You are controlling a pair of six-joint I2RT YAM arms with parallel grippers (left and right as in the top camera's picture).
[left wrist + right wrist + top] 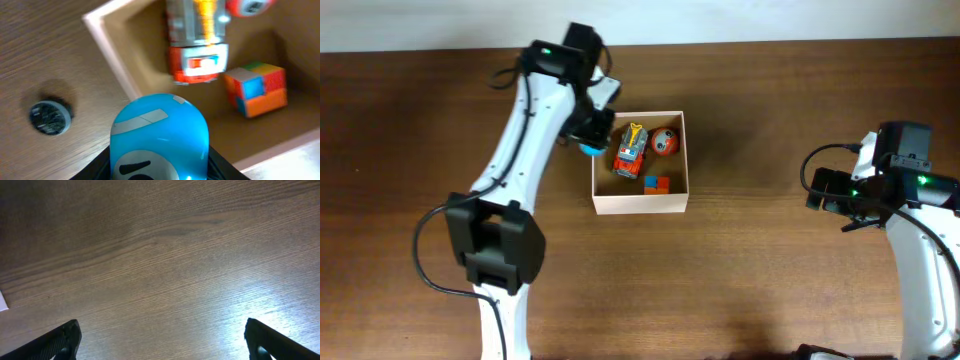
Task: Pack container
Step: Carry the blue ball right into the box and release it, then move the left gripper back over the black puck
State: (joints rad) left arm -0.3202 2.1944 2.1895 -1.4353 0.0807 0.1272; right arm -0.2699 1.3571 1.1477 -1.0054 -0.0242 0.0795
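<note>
The container [640,203] is a square box with cream walls and a tan floor, standing mid-table. Inside lie an orange toy truck [631,152], an orange-and-white ball [664,142] and a small multicoloured cube [657,183]. My left gripper [590,140] hovers over the box's left wall [112,60], shut on a blue rounded toy [159,137] with a white face patch. The truck [197,47] and the cube [256,89] lie just beyond it. My right gripper [162,345] stands open over bare wood far to the right, with nothing between its fingers.
A small dark round object lies on the wooden table [770,270] left of the box. A white scrap [2,301] shows at the left edge of the right wrist view. My right arm [910,200] rests at the table's right side.
</note>
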